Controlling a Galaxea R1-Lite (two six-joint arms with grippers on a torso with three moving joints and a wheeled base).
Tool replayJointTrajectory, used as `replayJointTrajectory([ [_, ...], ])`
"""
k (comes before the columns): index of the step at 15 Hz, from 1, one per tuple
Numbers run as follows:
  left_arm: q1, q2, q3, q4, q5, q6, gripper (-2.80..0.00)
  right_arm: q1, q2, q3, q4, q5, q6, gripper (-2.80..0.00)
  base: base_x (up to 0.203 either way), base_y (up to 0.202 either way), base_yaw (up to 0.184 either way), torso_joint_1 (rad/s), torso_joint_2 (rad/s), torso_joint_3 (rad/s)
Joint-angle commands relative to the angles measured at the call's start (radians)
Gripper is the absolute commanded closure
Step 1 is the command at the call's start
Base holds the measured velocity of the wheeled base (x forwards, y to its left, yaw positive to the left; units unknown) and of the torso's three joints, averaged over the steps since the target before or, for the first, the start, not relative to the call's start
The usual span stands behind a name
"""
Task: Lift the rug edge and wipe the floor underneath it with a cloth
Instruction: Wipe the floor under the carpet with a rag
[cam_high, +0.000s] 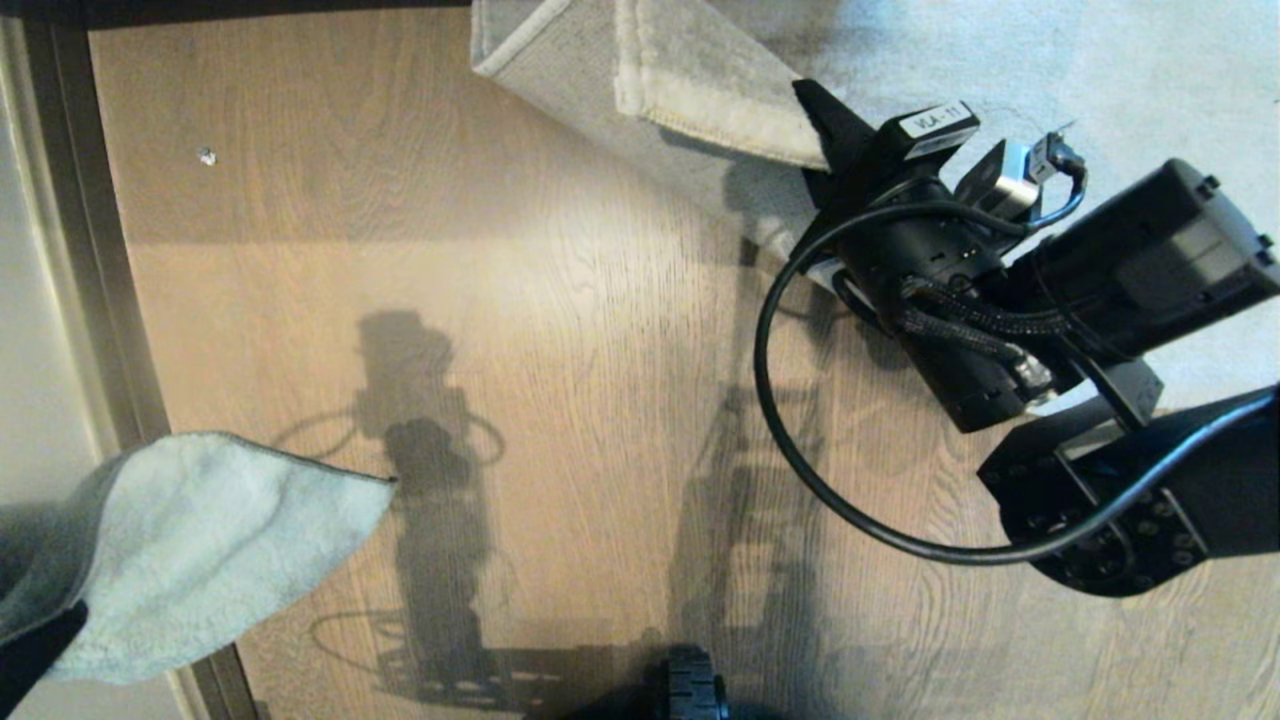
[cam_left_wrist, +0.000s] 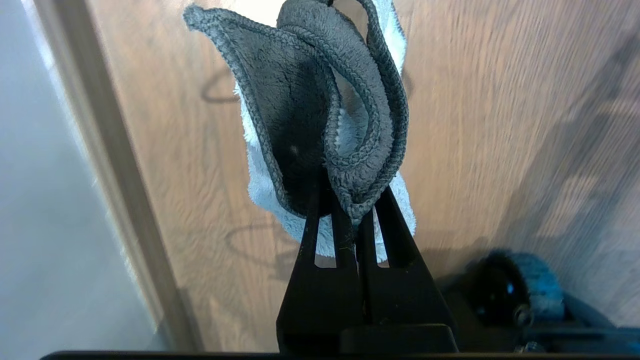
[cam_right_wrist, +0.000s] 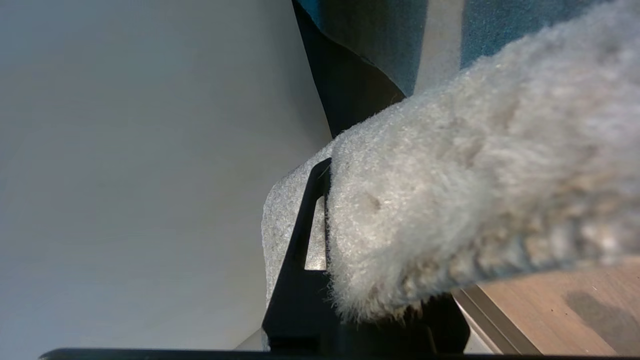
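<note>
With the right gripper (cam_high: 815, 110) clamped on the rug edge (cam_high: 700, 90), folded up off the floor (cam_high: 560, 300), and the left gripper (cam_left_wrist: 345, 200) pinching the cloth (cam_high: 200, 530) seemingly above the boards, wiping comes next: lower and sweep the bared planks.

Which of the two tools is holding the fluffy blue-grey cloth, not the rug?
The left tool, shut on the pale blue-grey microfibre cloth. The right tool grips the lifted grey-beige pile rug edge instead.

The rug edge (cam_high: 640, 80), grey-beige pile with plain backing, is lifted and folded back at far right. Wood-grain floor (cam_high: 560, 300) lies bare beneath. The pale blue-grey cloth (cam_high: 200, 540) hangs near left.
</note>
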Motion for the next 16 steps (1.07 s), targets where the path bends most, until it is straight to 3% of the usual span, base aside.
replayJointTrajectory([
  [1, -0.006, 0.225, -0.04, -0.078, -0.024, -0.002, 0.0, 0.0, 0.003, -0.001, -0.048, -0.002, 0.006, 0.0, 0.0, 0.0, 0.0, 0.0, 0.0, 0.0],
  [3, -0.039, 0.346, -0.07, -0.167, -0.039, -0.01, 0.0, 0.0, 0.003, -0.001, -0.048, -0.002, 0.005, 0.0, 0.0, 0.0, 0.0, 0.0, 0.0, 0.0],
  [8, -0.315, 0.455, -0.113, -0.238, -0.036, -0.054, 0.0, -0.007, 0.003, -0.001, -0.048, 0.0, 0.005, 0.0, 0.0, 0.0, 0.0, 0.0, 0.0, 0.0],
  [12, -0.536, 0.524, -0.114, -0.24, 0.03, -0.055, 0.0, -0.008, -0.003, 0.001, -0.048, -0.001, 0.002, 0.0, 0.0, 0.0, 0.0, 0.0, 0.0, 0.0],
  [16, -0.58, 0.647, -0.112, -0.311, 0.05, -0.054, 0.0, -0.019, -0.009, -0.001, -0.048, 0.001, 0.002, 0.0, 0.0, 0.0, 0.0, 0.0, 0.0, 0.0],
])
